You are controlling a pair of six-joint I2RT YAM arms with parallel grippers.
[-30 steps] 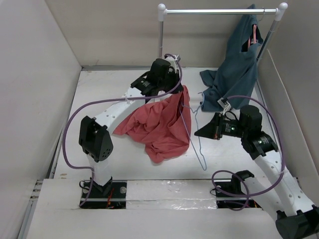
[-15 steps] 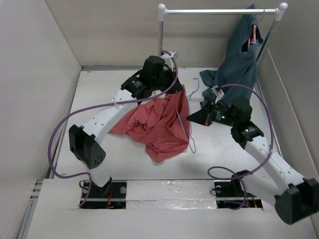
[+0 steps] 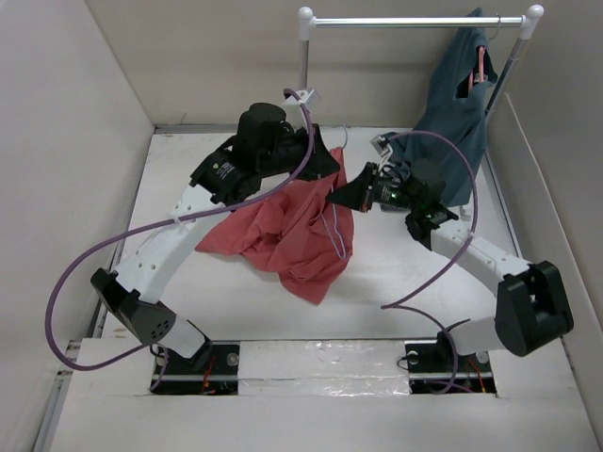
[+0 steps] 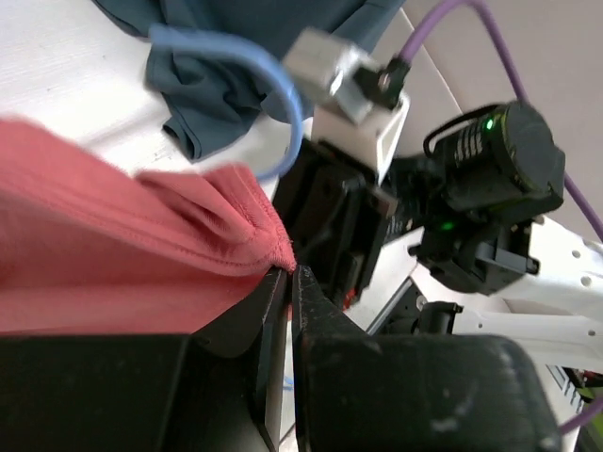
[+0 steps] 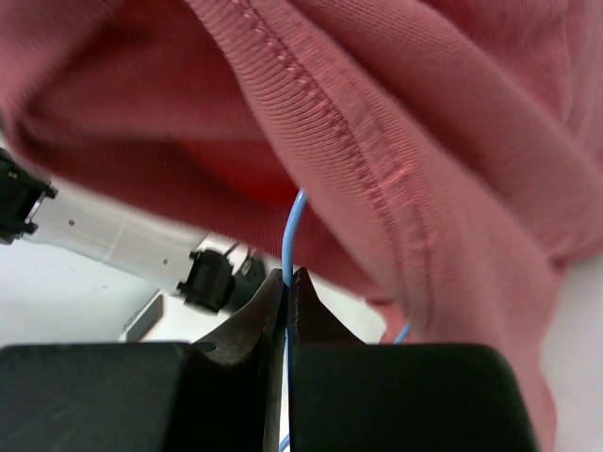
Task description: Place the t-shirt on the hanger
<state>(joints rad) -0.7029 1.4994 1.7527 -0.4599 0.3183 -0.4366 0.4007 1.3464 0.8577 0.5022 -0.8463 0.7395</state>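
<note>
The coral-red t-shirt point(image 3: 283, 235) hangs in mid-table, lifted at its upper right corner. My left gripper point(image 3: 332, 168) is shut on that hem, seen as a red fold point(image 4: 188, 245) at the closed tips point(image 4: 287, 275). My right gripper point(image 3: 334, 196) is shut on the pale-blue wire hanger point(image 3: 332, 231), whose wire point(image 5: 290, 231) runs up from between the closed jaws point(image 5: 288, 276) behind the shirt's stitched edge point(image 5: 377, 160). The hanger's hook point(image 4: 273, 94) curves just above the shirt. Most of the hanger lies against or under the red cloth.
A dark teal garment point(image 3: 452, 113) hangs on a pink hanger point(image 3: 480, 66) from the white rail point(image 3: 415, 21) at the back right and drapes onto the table. Walls enclose the table on the left, back and right.
The left gripper moved up and the right one toward the back and left, closer together. The shirt rose with the left gripper. The hanger moved left against the shirt's right edge.
</note>
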